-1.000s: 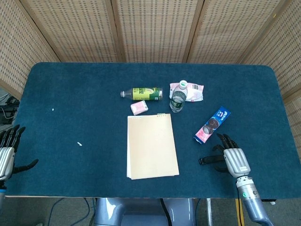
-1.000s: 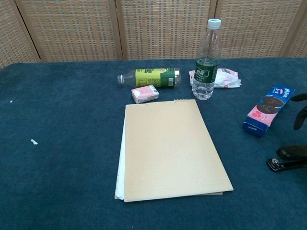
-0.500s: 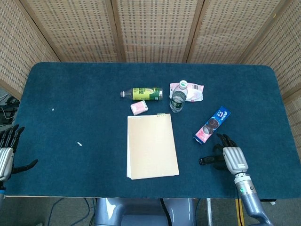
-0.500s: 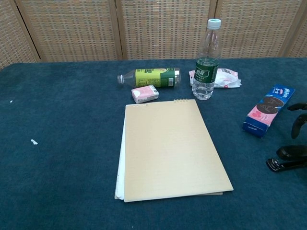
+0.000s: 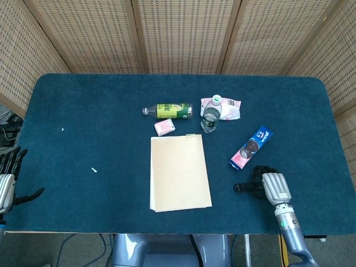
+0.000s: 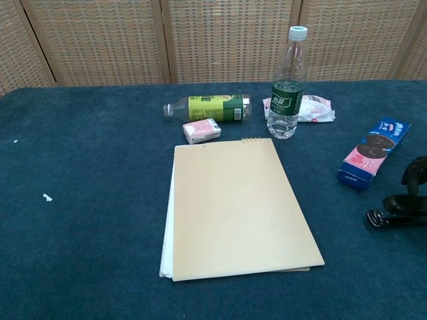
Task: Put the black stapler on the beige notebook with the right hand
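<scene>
A black stapler [image 6: 392, 217] is held just above the blue table [image 5: 89, 111], right of the beige notebook [image 5: 179, 173] and apart from it. The right hand [image 5: 271, 187] covers it, fingers curled down around it. The left hand [image 5: 6, 181] hovers at the table's left edge, fingers spread, holding nothing.

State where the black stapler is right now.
The black stapler is held just above the blue table near its front right, right of the beige notebook and just below the cookie box, in the right robot hand.
</scene>
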Tool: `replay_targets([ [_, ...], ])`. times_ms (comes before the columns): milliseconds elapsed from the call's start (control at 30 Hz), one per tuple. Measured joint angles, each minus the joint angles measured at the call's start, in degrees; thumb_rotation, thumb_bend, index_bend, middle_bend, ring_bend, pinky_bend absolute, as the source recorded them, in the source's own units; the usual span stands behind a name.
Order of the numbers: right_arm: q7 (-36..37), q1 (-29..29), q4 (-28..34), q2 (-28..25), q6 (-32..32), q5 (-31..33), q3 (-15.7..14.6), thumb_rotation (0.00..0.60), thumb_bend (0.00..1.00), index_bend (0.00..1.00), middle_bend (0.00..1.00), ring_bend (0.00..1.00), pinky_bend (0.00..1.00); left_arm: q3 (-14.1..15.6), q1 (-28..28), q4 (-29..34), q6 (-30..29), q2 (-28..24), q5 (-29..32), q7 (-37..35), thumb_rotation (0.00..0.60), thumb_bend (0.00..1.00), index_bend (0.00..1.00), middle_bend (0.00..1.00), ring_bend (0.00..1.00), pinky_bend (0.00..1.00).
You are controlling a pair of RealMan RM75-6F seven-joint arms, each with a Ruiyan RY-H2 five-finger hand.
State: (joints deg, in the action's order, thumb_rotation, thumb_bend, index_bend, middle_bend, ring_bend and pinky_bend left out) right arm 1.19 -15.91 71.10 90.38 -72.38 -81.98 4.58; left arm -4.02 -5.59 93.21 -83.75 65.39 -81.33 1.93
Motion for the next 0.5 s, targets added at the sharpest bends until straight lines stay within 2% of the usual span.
replay_targets([
  [233,1.2,-0.2,1.4,-0.2,-4.4,-3.5,0.7,0.6,0.49,0.79,0.63,0.6,0.73,-0.2,0.1,-0.3,-0.2,-0.1,0.0,-1.2,0.6,0.17,0.0,0.0,0.0,0.0],
  [500,-3.6,-2.4,10.7,-3.1,-4.8,-4.5,2.8,0.6,0.49,0.79,0.63,0.6,0.74,-0.3,0.2,-0.3,-0.3,-0.3,-0.1,-1.6,0.6,0.17,0.0,0.0,0.0,0.0],
])
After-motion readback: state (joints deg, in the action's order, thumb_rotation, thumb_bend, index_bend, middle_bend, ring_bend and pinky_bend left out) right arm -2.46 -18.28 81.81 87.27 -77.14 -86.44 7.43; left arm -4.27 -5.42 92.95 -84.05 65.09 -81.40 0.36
